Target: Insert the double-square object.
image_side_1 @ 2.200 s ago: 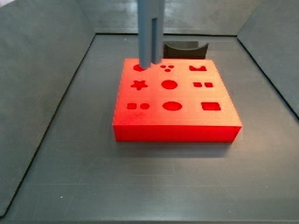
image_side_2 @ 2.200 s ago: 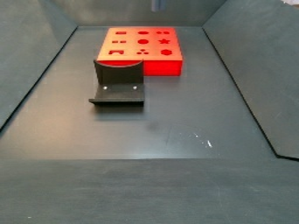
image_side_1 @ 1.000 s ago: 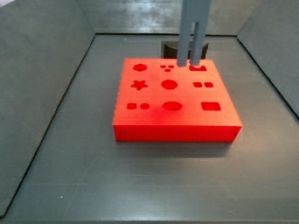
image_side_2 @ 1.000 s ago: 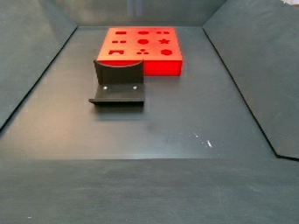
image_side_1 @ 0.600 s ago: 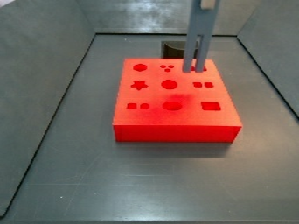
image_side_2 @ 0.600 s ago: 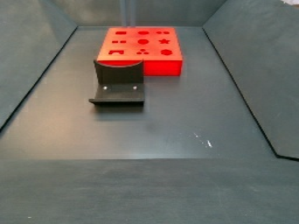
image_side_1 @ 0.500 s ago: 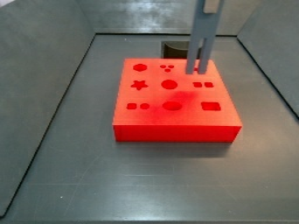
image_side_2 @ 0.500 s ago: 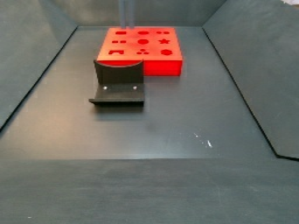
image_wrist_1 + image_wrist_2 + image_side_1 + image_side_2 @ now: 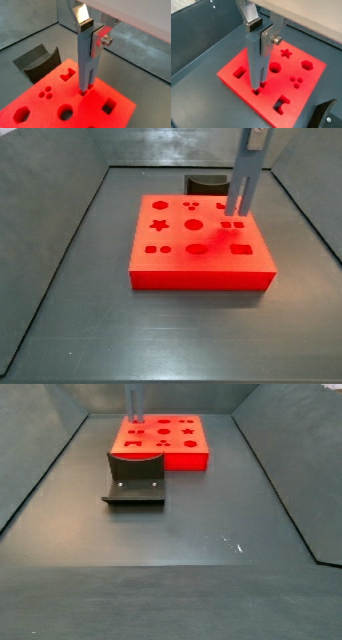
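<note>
Your gripper was clamped on the double-square object, bar upright, prongs directly below at the red block's paired square holes.

Matt plastics on a dull metal-look floor; gripper up at the bar's top, above the red block.

Double-square object: smooth blue-grey, matt, plastic-looking, clamped between flat silver metal fingers with dark pads. Red block: smooth, saturated, slight sheen, plastic-looking. Fixture: dark, matt, at 9 o'clock of floor centre in a side view. Floor: grey sheet, faintly reflective, with small pale scuffs.
</note>
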Available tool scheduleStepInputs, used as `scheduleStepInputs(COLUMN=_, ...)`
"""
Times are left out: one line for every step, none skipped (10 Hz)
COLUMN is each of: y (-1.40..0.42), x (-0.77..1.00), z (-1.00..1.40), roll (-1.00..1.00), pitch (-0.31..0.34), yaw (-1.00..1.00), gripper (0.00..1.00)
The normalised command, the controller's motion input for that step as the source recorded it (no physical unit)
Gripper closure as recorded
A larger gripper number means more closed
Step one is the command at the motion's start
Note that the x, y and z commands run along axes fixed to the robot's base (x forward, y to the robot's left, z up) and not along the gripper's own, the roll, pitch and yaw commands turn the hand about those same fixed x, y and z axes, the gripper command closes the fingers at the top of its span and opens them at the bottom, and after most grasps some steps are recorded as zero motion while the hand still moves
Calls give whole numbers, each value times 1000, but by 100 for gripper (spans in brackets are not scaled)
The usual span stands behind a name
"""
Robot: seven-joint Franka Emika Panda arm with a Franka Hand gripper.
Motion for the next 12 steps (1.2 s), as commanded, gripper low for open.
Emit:
scheduleStepInputs(y=0, x=0, z=-286, roll=84, pitch=0, yaw=0, gripper=100)
scheduleStepInputs(y=0, x=0, z=-340, roll=49, pitch=0, yaw=74, gripper=100)
scheduleStepInputs(y=0, x=14, z=-360, roll=13, pitch=0, yaw=231, gripper=100)
scheduleStepInputs(y=0, x=9, z=-320, roll=0, pitch=0, yaw=257, gripper=100)
scheduleStepInputs(y=43, x=14, z=-309, roll=0, pitch=0, yaw=289, gripper=100)
scheduleStepInputs(y=40, x=69, z=-303, roll=0, pitch=0, yaw=249, gripper=100)
scheduleStepInputs(y=51, x=143, z=-291, roll=0, pitch=0, yaw=177, gripper=100)
scheduleStepInputs(y=57, x=203, z=-323, roll=0, pitch=0, yaw=86, gripper=100)
scheduleStepInputs(y=51, x=254, z=-340, roll=0, pitch=7, yaw=0, gripper=100)
scheduleStepInputs(y=34, x=143, z=-311, roll=-9, pitch=0, yaw=-29, gripper=100)
scheduleStepInputs(y=31, x=74, z=-317, roll=-19, pitch=0, yaw=-17, gripper=100)
scheduleStepInputs(y=37, x=0, z=-306, roll=-24, pitch=0, yaw=0, gripper=100)
